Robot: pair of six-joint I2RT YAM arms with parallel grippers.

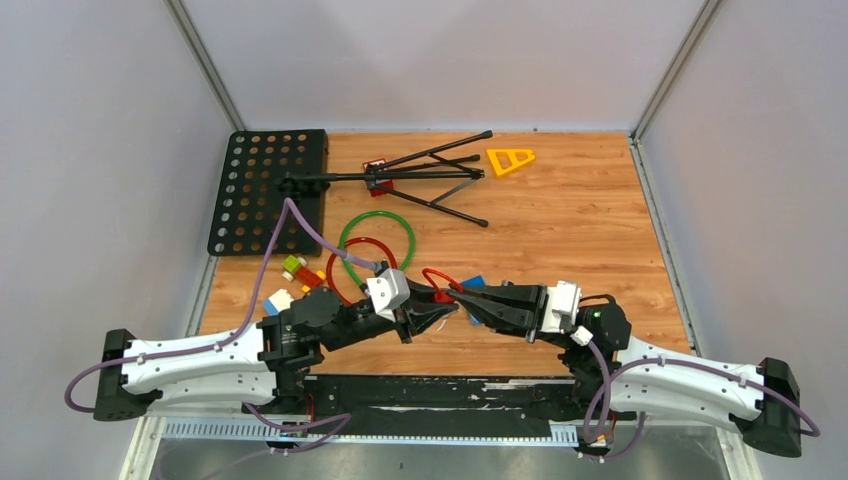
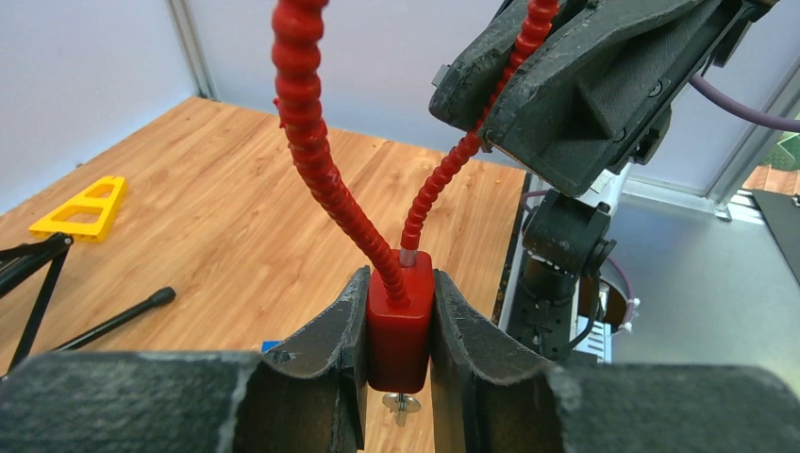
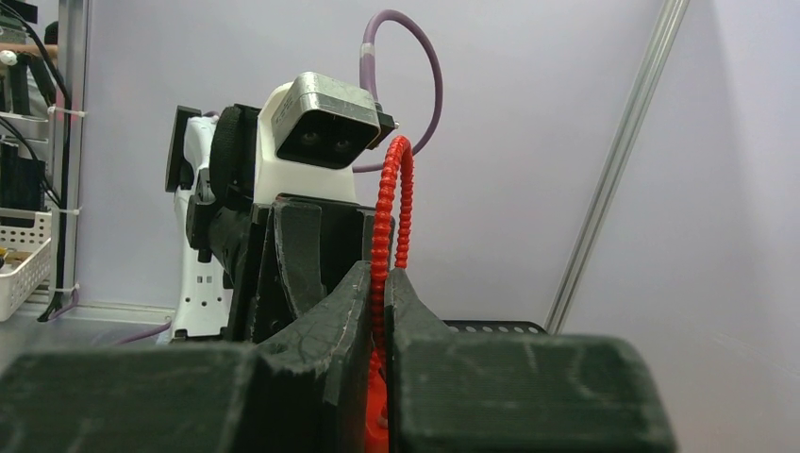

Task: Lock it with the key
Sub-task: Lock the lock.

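- Over the desk (image 1: pixel 560 220), near its front edge at centre: both arms meet, lock held up off the wood.
- L gripper (image 2: pixel 400 294): clamped on the red lock body (image 2: pixel 400 326), one finger per side. Body's long axis runs upright in the wrist view, cable end on top.
- Key (image 2: pixel 401 404): small metal stub under the body, opp. the cable end, showing in the gap btw the L fingers. Can't tell how deep it sits.
- Cable (image 2: pixel 316 160): red, ribbed; both ends meet the body's top, loop rises twd the R arm.
- R gripper (image 3: pixel 379 283): pinched closed on the cable, above the body, i.e. the wrong end from the key.
- Judgement: to turn the key, R likely has to drop the cable & come round to the bottom end.
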